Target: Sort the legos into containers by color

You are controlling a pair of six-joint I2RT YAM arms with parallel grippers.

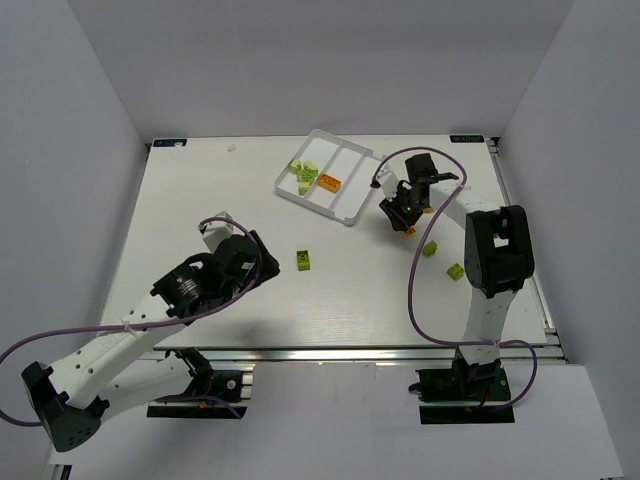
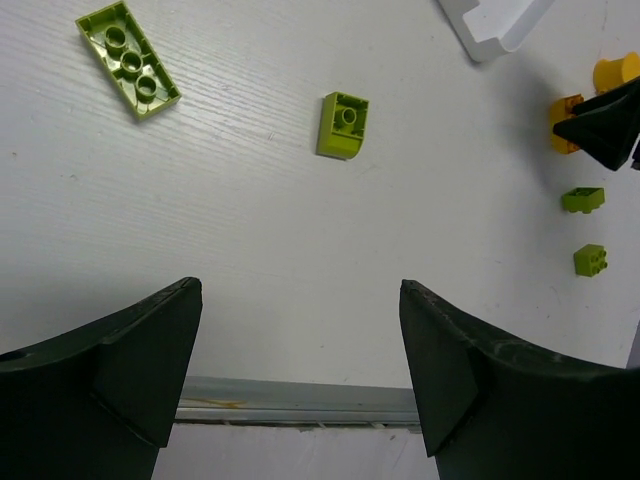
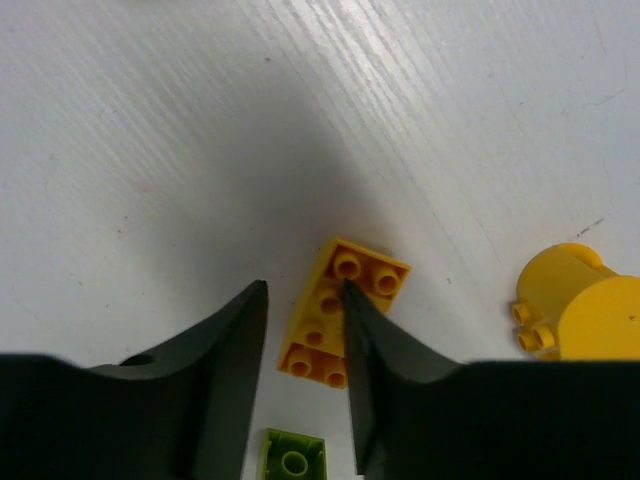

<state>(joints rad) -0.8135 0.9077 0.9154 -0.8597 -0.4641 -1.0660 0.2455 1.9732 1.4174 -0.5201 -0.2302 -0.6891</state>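
Observation:
The white tray [image 1: 352, 200] with three long compartments lies at the back middle. Its left compartment holds light green bricks [image 1: 303, 172] and its middle one an orange brick [image 1: 330, 182]. My right gripper [image 3: 303, 290] is part open, low over an orange brick [image 3: 325, 325] on the table; the right finger overlaps it and the left finger stands apart. It shows in the top view [image 1: 405, 222] right of the tray. My left gripper [image 2: 300, 290] is open and empty. A green plate [image 2: 129, 60] and a green brick [image 2: 344, 124] lie beyond it.
A round orange piece [image 3: 580, 315] stands right of my right gripper, and a green brick [image 3: 293, 458] lies just behind it. One more green brick lies near the right arm. The metal table edge [image 2: 300, 400] runs under my left gripper.

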